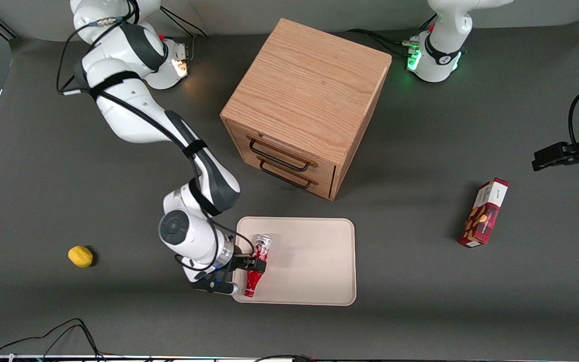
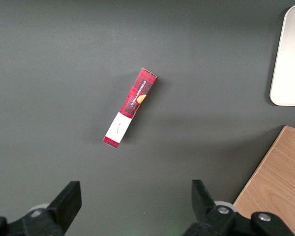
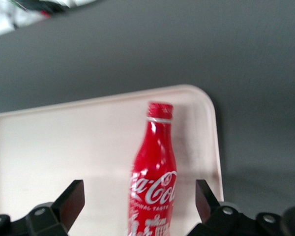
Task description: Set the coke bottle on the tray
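The coke bottle (image 1: 262, 247) lies on the beige tray (image 1: 309, 261), close to the tray's edge toward the working arm's end. Its red cap points toward the front camera and its silvery base points away from it. My right gripper (image 1: 252, 263) is open and low over the bottle's middle, one finger on each side. In the right wrist view the bottle (image 3: 155, 172) lies on the tray (image 3: 64, 147) between the spread fingers (image 3: 71, 200), with a gap on both sides, so the gripper (image 3: 139, 201) is not touching it. A corner of the tray (image 2: 290, 59) shows in the left wrist view.
A wooden drawer cabinet (image 1: 304, 105) stands farther from the front camera than the tray. A red snack box (image 1: 484, 213) lies toward the parked arm's end and also shows in the left wrist view (image 2: 131, 107). A yellow lemon (image 1: 80, 256) lies toward the working arm's end.
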You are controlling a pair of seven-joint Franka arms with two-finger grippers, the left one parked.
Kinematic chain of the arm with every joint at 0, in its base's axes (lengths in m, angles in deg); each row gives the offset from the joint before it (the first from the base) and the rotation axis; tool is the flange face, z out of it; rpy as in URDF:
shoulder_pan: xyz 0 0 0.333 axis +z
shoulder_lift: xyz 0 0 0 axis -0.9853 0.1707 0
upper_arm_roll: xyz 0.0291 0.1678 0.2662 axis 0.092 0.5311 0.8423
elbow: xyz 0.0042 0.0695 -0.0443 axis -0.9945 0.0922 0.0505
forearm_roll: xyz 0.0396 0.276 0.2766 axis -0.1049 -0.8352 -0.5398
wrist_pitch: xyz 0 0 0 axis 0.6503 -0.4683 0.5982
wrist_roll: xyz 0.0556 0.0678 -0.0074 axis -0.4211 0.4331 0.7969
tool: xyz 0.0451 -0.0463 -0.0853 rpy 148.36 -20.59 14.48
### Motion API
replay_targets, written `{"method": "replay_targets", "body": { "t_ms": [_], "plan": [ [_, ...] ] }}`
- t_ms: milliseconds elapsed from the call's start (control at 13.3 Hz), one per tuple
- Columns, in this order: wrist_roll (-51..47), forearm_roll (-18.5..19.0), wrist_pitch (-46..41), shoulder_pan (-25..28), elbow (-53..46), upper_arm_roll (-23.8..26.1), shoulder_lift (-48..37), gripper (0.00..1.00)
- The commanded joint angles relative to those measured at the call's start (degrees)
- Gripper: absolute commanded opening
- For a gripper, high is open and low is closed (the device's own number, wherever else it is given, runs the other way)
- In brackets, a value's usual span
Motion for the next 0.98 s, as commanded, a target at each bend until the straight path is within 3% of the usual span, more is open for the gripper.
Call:
{"method": "replay_targets", "body": {
  "t_ms": [0,301,527,677,903],
  "plan": [
    [2.09,0.73,-10.98,-2.37,2.34,0.44,-11.43,1.0],
    [2.17,0.73,-30.67,-5.89,12.86,-0.87,-31.28,1.0],
    [2.78,-0.49,-50.79,-6.95,13.94,-7.88,-42.63,1.0],
    [5.76,-0.76,-54.27,-6.95,20.93,-11.85,-52.2,1.0],
    [6.83,-2.34,-47.1,-6.87,41.21,-15.37,-68.72,1.0]
  ]
}}
